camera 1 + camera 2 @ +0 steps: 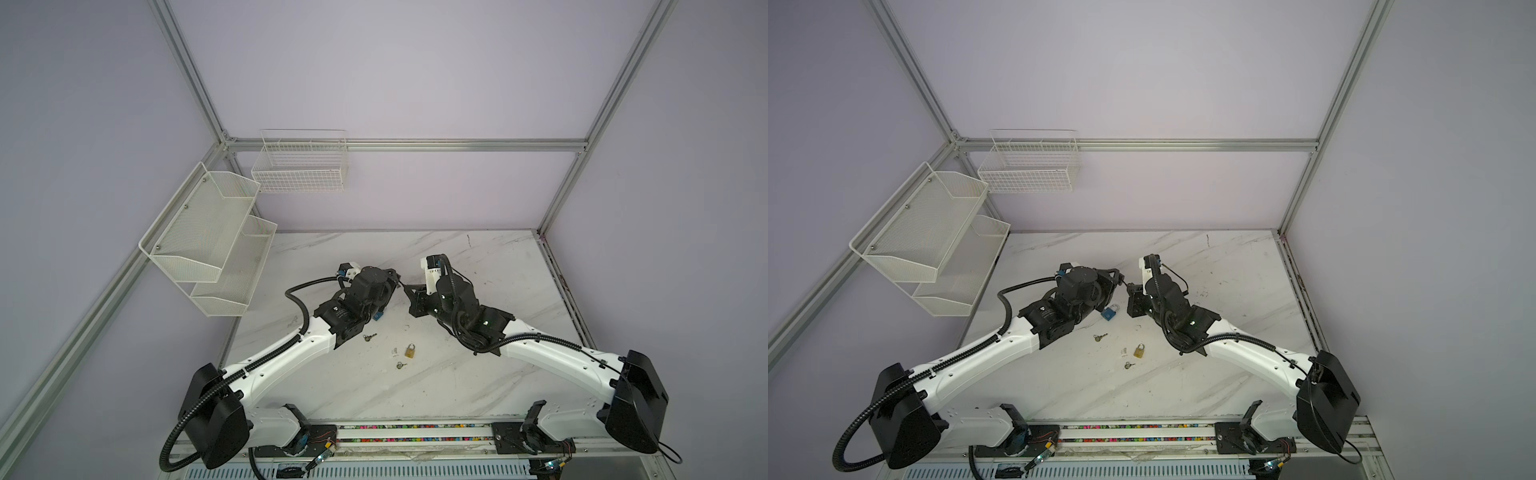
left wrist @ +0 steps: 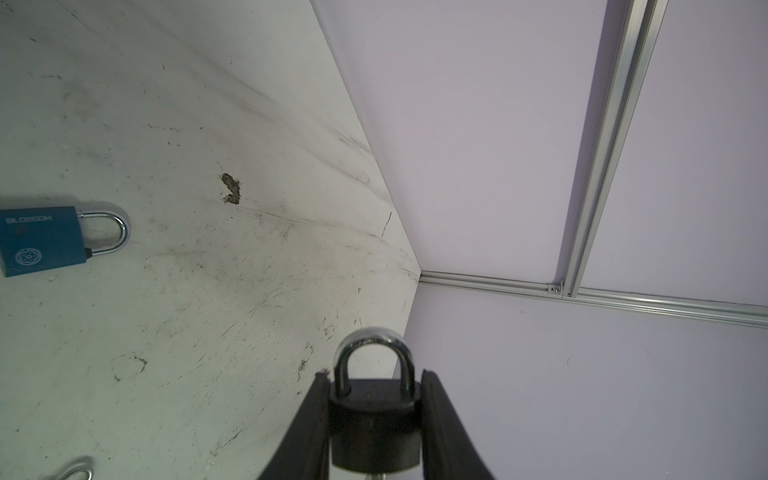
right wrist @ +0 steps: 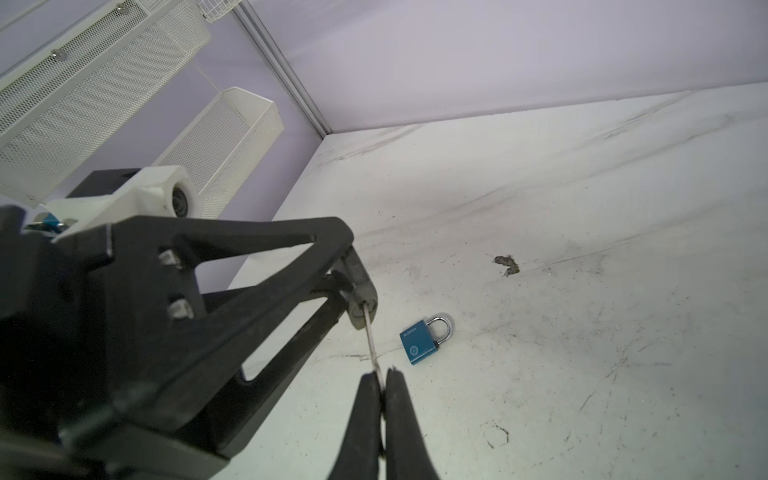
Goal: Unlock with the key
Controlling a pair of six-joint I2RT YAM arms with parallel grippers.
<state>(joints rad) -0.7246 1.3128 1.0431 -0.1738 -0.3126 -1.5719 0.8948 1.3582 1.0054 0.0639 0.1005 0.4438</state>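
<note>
I see my left fingers (image 2: pixel 322 399) part way open and pressed on both sides of the black lock (image 2: pixel 374 432), holding it up above the desk (image 1: pixel 478 374). The lock's silver loop sits down in the body on both sides. My right fingers (image 3: pixel 370 399) are squeezed tight on the key (image 3: pixel 371 336). The thin end of the key reaches the keyhole on the bottom of the black lock, but I cannot tell how far in it goes. The 2 arms meet near the middle of the desk. A blue lock (image 3: pixel 424 340) lies flat on the desk just below them. Closer to me lie a gold lock (image 1: pixel 410 351) and 2 small keys (image 1: pixel 369 337), all apart from each other.
</note>
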